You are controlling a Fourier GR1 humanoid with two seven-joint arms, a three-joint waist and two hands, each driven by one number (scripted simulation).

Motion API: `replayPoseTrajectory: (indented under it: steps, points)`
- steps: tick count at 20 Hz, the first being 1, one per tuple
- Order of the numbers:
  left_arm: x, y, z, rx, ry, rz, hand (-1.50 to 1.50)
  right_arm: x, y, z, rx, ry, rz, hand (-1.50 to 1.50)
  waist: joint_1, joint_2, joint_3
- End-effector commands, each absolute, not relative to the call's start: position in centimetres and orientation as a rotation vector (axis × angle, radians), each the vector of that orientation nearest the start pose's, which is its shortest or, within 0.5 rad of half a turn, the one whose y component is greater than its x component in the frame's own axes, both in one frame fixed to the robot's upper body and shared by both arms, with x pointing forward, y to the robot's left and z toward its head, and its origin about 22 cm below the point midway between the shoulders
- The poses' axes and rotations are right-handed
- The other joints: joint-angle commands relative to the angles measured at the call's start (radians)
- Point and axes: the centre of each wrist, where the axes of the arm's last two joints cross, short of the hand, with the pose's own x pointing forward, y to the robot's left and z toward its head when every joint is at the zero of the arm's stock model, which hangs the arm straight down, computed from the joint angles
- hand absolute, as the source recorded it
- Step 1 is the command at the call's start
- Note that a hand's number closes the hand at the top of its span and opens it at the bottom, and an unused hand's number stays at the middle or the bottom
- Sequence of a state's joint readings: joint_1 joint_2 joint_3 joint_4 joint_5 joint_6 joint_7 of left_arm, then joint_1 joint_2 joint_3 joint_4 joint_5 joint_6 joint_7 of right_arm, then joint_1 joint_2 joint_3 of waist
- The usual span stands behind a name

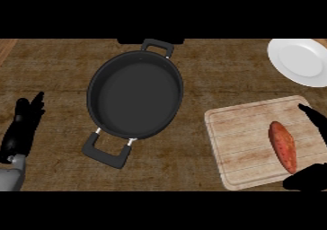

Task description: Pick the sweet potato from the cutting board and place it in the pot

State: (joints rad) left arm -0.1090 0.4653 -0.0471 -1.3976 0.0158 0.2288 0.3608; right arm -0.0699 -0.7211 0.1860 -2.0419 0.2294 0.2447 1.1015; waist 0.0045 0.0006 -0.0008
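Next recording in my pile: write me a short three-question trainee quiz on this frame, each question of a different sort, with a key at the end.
1. True or false: the orange-red sweet potato already lies inside the black oval two-handled pot.
2. Multiple choice: the round white plate sits at (a) the far right of the counter, (b) the near left, (c) inside the pot.
3. Fill in: the robot's right hand is spread open around the right side of the pale wooden ______, while the left hand rests open at the view's left edge.

Key: 1 false, it lies on the board; 2 (a); 3 cutting board.
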Motion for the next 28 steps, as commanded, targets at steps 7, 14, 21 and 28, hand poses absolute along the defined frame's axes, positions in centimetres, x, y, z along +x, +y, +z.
replayPoseTrajectory:
  steps: [7, 14, 21, 28]
  points:
    - [27.8, 34.2, 2.7, 0.517, -1.159, -0.100, 0.00, 24.7, -26.5, 12.8, -0.859, -0.688, 0.730, -1.50, -0.004, 0.000, 0.000]
    - [27.0, 34.6, 2.5, 0.524, -1.159, -0.107, 0.00, 25.5, -27.6, 11.4, -0.901, -0.639, 0.740, -1.50, -0.005, 0.000, 0.000]
    - [27.8, 32.6, 3.1, 0.516, -1.162, -0.092, 0.00, 26.9, -27.8, 8.8, -0.846, -0.588, 0.735, -1.50, -0.004, 0.000, 0.001]
    - [26.5, 30.7, 1.5, 0.518, -1.161, -0.094, 0.00, 26.9, -29.0, 7.1, -0.812, -0.579, 0.719, -1.50, -0.004, 0.000, 0.001]
